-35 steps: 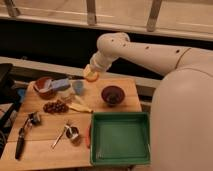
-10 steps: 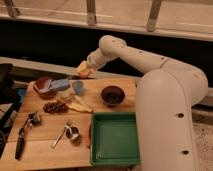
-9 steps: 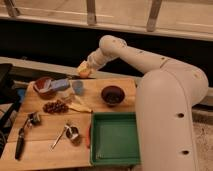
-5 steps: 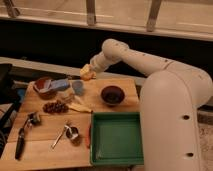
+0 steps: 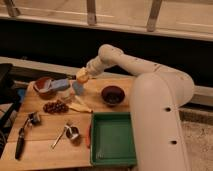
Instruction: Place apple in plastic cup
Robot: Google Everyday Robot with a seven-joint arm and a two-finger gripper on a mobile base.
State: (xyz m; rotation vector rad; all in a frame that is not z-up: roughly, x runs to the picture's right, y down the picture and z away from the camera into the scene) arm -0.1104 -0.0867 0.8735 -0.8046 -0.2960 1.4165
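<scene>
My gripper [image 5: 86, 73] is at the back of the wooden table, shut on the apple [image 5: 81, 76], a small yellow-orange fruit held in the air. The plastic cup [image 5: 78, 88], a small pale blue-grey tumbler, stands on the table just below and in front of the apple. The apple hangs close above the cup's rim and is not inside it. My arm reaches in from the right and hides part of the table's back edge.
A dark maroon bowl [image 5: 112, 94] stands right of the cup. A red-brown bowl [image 5: 42, 85] with a pale blue object [image 5: 60, 83] is at the left. Dark grapes [image 5: 55, 106], a yellow piece [image 5: 80, 106], utensils [image 5: 22, 135] and a green tray [image 5: 113, 138] lie nearer.
The gripper with the apple has shifted slightly left and lower, closer over the cup. The things on the table have not moved.
</scene>
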